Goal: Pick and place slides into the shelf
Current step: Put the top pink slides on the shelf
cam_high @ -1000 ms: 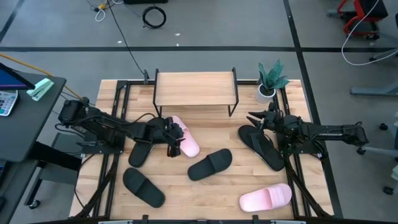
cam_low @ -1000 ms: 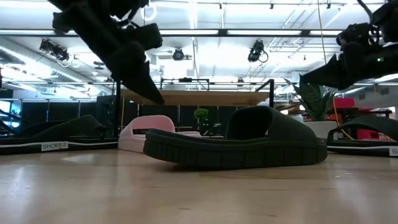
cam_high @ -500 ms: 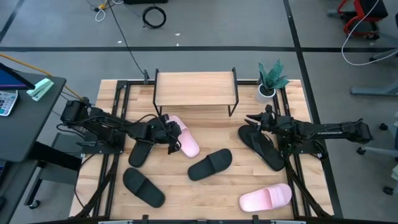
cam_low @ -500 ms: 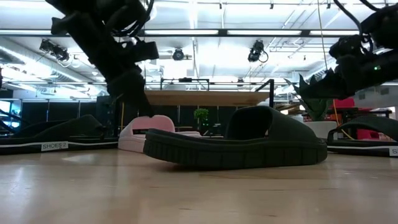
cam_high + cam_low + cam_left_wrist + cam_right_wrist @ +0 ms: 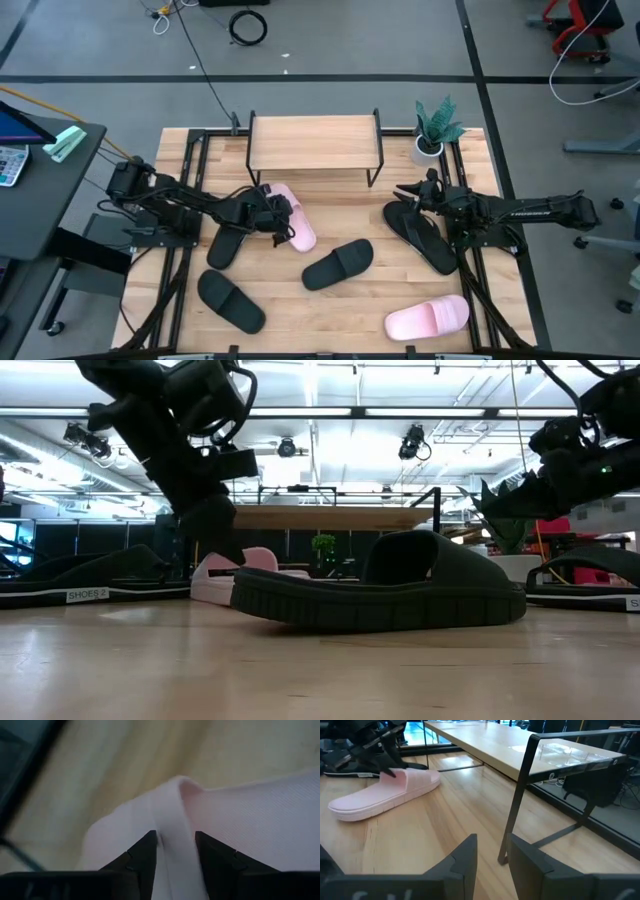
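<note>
A pale pink slide [image 5: 297, 230] lies on its sole left of the table's centre, just before the shelf [image 5: 314, 143]. My left gripper [image 5: 274, 218] is down on it, closing on its strap. A second pink slide [image 5: 428, 318] lies near the front right. Black slides lie at the centre [image 5: 338, 264], front left [image 5: 230, 300] and under my left arm [image 5: 224, 244], and another lies at the right [image 5: 420, 236]. My right gripper [image 5: 404, 191] hovers, narrowly open, above the right-hand black slide, beside the shelf's right leg [image 5: 515, 805]. My left gripper is closing on the pink slide's strap at its raised edge [image 5: 175, 825] between the two fingers [image 5: 145, 857], coming slanting down from the table's left. The fingers straddle the edge of the strap. The slide's sole rests on the table [image 5: 262, 568].
A potted plant [image 5: 437, 128] stands at the far right corner beside the shelf. The centre black slide [image 5: 380, 595] lies close in front of the pink one. Bare wood lies between the shelf and the slides [image 5: 345, 205]. Black frame rails run along both table sides.
My left gripper has come down onto the pink slide's strap and the arm has tipped more steeply. The pink slide has shifted slightly toward the table's left. My right gripper has moved down, then held still.
</note>
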